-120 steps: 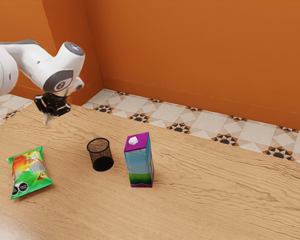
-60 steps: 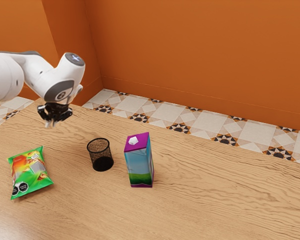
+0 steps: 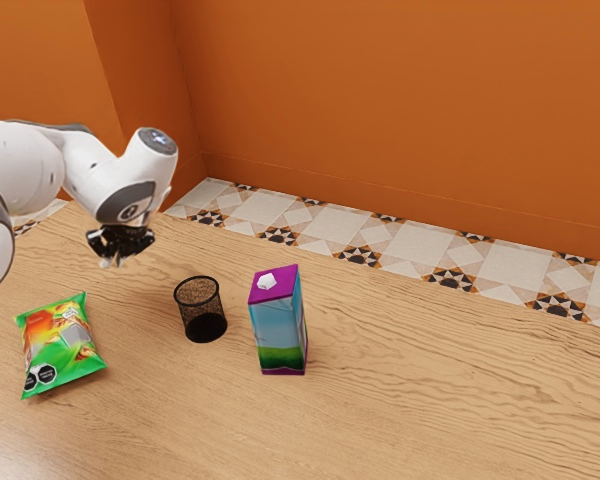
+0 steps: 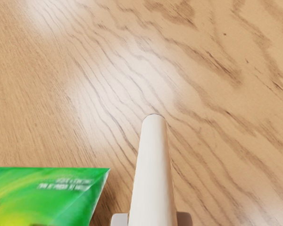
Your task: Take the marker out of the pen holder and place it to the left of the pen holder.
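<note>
The gripper [image 3: 112,261] has its fingers closed on the marker [image 4: 154,174]; it juts out beyond them, above the table [image 3: 400,420]; near them lies the snack bag [image 3: 60,345]; toward the exterior view's right stand the pen holder [image 3: 202,312], then the carton [image 3: 278,330].

Black gripper [image 3: 114,262] raised near a wooden table's [image 3: 430,420] far corner; upright mesh pen holder [image 3: 205,325] between snack bag [image 3: 62,345] and purple-topped carton [image 3: 279,330].

I can't read any words or numbers. The puffy green and orange shiny bag [image 3: 58,338] has tiny white letters [image 4: 68,183] and two little black labels [image 3: 46,374], too small to read.
</note>
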`<control>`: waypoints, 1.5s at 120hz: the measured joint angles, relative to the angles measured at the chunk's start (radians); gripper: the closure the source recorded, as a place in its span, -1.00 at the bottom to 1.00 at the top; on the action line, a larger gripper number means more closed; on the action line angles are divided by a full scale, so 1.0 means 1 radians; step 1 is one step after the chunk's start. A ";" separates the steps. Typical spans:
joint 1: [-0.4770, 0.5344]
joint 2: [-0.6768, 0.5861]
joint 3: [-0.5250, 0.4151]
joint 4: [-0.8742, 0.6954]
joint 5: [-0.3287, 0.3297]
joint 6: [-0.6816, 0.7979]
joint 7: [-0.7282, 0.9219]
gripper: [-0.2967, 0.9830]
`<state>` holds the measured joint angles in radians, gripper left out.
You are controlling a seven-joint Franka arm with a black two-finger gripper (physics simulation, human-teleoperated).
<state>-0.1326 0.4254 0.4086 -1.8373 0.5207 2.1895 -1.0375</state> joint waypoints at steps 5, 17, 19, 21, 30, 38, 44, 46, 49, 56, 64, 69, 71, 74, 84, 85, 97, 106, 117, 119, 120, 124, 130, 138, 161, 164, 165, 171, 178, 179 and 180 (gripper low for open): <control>0.000 0.005 0.000 0.000 0.000 0.006 -0.008 0.69; 0.000 0.014 0.000 -0.010 0.000 0.024 -0.026 0.69; 0.000 0.016 0.000 -0.011 0.000 0.028 -0.029 0.69; 0.000 0.017 0.000 -0.012 0.000 0.031 -0.032 0.69; 0.000 0.023 0.000 -0.014 -0.001 0.042 -0.043 0.69; 0.000 0.026 0.000 -0.014 -0.001 0.048 -0.052 0.69; 0.000 0.028 0.000 -0.014 -0.001 0.052 -0.058 0.69; 0.000 0.029 0.000 -0.014 -0.001 0.054 -0.059 0.69; 0.000 0.031 0.000 -0.014 -0.001 0.058 -0.062 0.69; -0.001 0.034 0.000 -0.014 -0.001 0.067 -0.068 0.69; -0.001 0.036 0.000 -0.014 -0.001 0.075 -0.074 0.69; -0.001 0.037 0.000 -0.014 -0.001 0.079 -0.077 0.69; -0.001 0.037 0.000 -0.014 -0.001 0.081 -0.079 0.69; -0.001 0.039 0.000 -0.014 -0.001 0.085 -0.080 0.69; -0.003 0.046 0.000 -0.016 0.000 0.096 -0.086 0.69; -0.004 0.046 0.000 -0.016 0.000 0.097 -0.086 0.68; -0.004 0.053 0.000 -0.016 -0.001 0.111 -0.091 0.64; -0.004 0.054 0.000 -0.016 -0.002 0.120 -0.093 0.58; -0.005 0.056 -0.001 -0.016 -0.005 0.132 -0.094 0.48; -0.006 0.056 -0.001 -0.016 -0.005 0.133 -0.094 0.46; -0.006 0.056 -0.001 -0.016 -0.006 0.134 -0.094 0.45; -0.006 0.056 -0.001 -0.016 -0.006 0.137 -0.093 0.40; -0.007 0.056 -0.001 -0.016 -0.007 0.142 -0.093 0.35; -0.007 0.057 -0.001 -0.019 -0.008 0.152 -0.093 0.29; -0.011 0.052 -0.001 -0.021 -0.010 0.170 -0.092 0.15; -0.012 0.049 -0.001 -0.021 -0.010 0.171 -0.092 0.13; -0.012 0.047 -0.001 -0.022 -0.010 0.172 -0.092 0.13; -0.014 0.024 -0.001 -0.022 -0.009 0.171 -0.089 0.08; -0.015 -0.023 -0.001 -0.025 -0.023 0.165 -0.078 0.03; -0.014 -0.032 -0.001 -0.025 -0.031 0.163 -0.075 0.02; -0.014 -0.040 -0.001 -0.025 -0.039 0.161 -0.072 0.01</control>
<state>-0.1469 0.3858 0.4074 -1.8620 0.4815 2.3504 -1.1092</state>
